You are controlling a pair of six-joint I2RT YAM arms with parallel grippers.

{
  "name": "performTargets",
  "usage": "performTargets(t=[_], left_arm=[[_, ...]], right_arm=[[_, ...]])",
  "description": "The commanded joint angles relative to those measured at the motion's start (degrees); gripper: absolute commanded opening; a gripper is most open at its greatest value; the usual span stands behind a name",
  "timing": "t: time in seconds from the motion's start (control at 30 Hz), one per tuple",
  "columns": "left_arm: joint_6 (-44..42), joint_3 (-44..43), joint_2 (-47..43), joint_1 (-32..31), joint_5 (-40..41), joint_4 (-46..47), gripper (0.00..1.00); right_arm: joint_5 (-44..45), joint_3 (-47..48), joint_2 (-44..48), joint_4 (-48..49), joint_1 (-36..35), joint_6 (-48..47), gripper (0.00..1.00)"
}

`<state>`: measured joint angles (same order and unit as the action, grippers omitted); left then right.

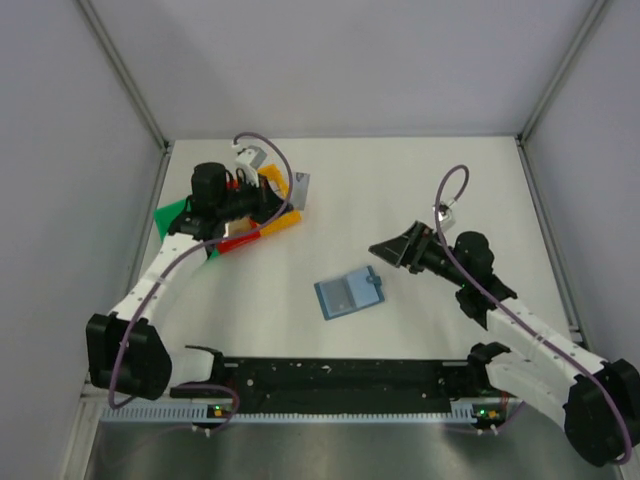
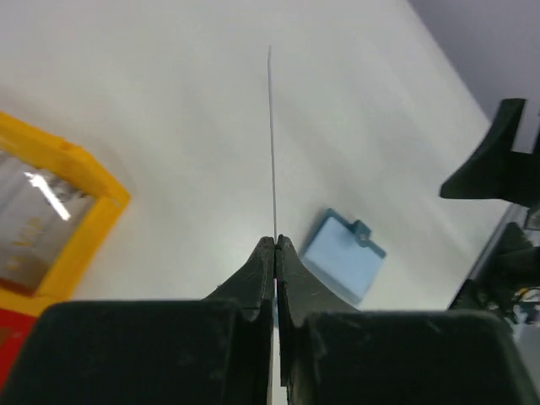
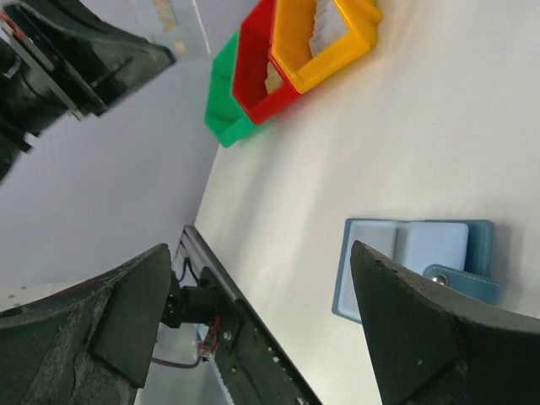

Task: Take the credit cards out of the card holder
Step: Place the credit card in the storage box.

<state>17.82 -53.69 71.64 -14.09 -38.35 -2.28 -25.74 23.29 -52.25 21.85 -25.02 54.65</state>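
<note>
the left gripper is pinched tight on a thin card seen edge-on, beside the yellow tray, while the right gripper stands spread wide, gripping nothing, near the blue card holder lying open on the white table.

Three trays sit side by side on the white worktop beneath my left gripper: the yellow tray nearest its tip, the red tray next, the green tray farthest back.
</note>
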Motion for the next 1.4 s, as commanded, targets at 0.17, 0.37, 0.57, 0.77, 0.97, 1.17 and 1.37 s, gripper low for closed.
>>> performTargets(t=[0.17,0.37,0.57,0.77,0.97,1.17,1.37], left_arm=[[-33.1,-19.5,10.97,6.87,5.03,-33.83,0.0],[-44.26,-30.58,21.77,9.25,8.81,-42.61,0.0],[-51.57,-42.27,33.02,9.78,11.44,-52.11,0.0],[-54.21,-49.22,40.85,9.78,13.03,-54.67,0.0],[-56.32,-53.62,46.66,9.78,14.88,-58.1,0.0],[-59.57,-55.21,49.74,9.52,11.89,-62.23,0.0],[-60.63,-56.08,51.14,8.99,10.58,-63.37,0.0]], right_arm=[[0.6,6.59,1.19,-19.1,-0.74,-15.88,0.9],[1.83,8.53,0.84,-27.03,-0.82,-21.95,0.9],[1.3,8.97,-0.4,-28.44,-0.74,-22.4,0.9],[1.56,9.41,-1.89,-28.26,-0.82,-22.75,0.9],[2.01,10.72,-4.52,-28.26,-0.74,-23.8,0.91],[2.09,11.6,-6.46,-28.09,-0.65,-24.07,0.91],[2.09,11.87,-6.81,-27.82,-0.74,-23.98,0.91]])
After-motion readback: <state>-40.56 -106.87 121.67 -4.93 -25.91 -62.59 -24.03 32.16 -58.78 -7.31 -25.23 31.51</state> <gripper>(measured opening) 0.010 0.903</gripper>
